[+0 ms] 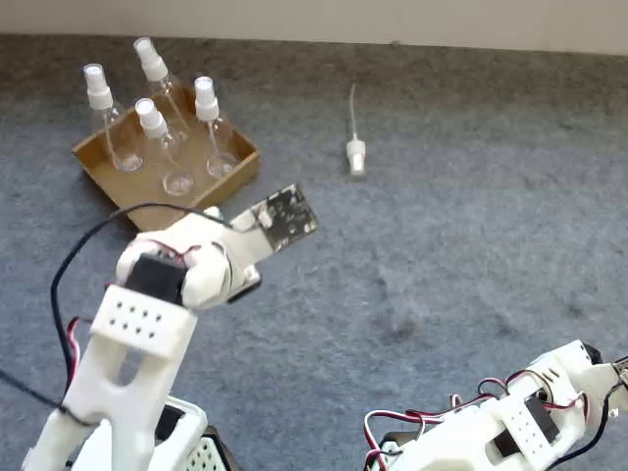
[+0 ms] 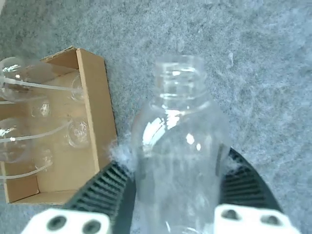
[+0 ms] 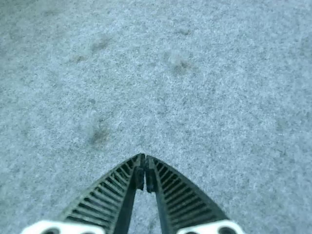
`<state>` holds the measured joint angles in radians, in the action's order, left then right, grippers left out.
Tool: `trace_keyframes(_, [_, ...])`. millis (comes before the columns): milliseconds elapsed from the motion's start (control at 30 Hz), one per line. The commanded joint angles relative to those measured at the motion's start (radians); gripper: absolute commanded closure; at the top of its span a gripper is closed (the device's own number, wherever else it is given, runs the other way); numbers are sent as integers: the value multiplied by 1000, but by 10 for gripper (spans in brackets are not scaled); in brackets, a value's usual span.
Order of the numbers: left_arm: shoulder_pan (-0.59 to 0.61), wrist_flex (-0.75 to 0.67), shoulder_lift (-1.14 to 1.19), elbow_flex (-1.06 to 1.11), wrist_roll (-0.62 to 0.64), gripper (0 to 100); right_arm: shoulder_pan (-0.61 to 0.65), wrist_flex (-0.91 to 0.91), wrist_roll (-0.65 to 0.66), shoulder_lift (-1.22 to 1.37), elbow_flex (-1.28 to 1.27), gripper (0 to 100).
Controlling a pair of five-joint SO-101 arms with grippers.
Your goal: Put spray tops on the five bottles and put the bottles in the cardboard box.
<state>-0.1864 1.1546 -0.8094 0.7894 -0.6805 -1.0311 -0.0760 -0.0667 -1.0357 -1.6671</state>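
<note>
Bottle (image 2: 178,146): clear plastic, round-shouldered, threaded open neck, no top, clamped between left claw's (image 2: 175,168) ribbed black fingers (image 2: 105,187). Cardboard box (image 2: 95,107) lies just beside that claw w/ 4 clear bottles (image 2: 29,131) inside. High view adds their white spray tops (image 1: 150,116) & a loose spray top (image 1: 355,155) w/ thin tube, well apart from the claw on fuzzy grey carpet (image 1: 471,216). Right claw (image 3: 145,170) pinched shut, empty.

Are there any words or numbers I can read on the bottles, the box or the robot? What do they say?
No words or numbers can be read anywhere.
Clear plastic bottle without a top in the left claw: no label.
Brown cardboard box: plain.
Four clear bottles with white spray tops: no labels.
Small dark circuit board on an arm: marks too small to read.
</note>
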Motion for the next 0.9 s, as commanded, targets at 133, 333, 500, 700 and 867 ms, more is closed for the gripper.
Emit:
trace_keyframes(133, [-1,-74,-202,127,63,923,-2,-7,-9,-12,-102,993])
trace_keyframes(333, [156,-377,-302,325,318,923,-2,-7,-9,-12,-102,993])
trace_keyframes(500, [163,-574,-355,495,328,923,7,-7,-9,-13,-102,993])
trace_keyframes(700, [147,-852,-401,647,333,923,64,-8,-11,-8,-102,993])
trace_keyframes(867, [33,-984,-407,742,333,923,64,-8,-14,-7,-102,993])
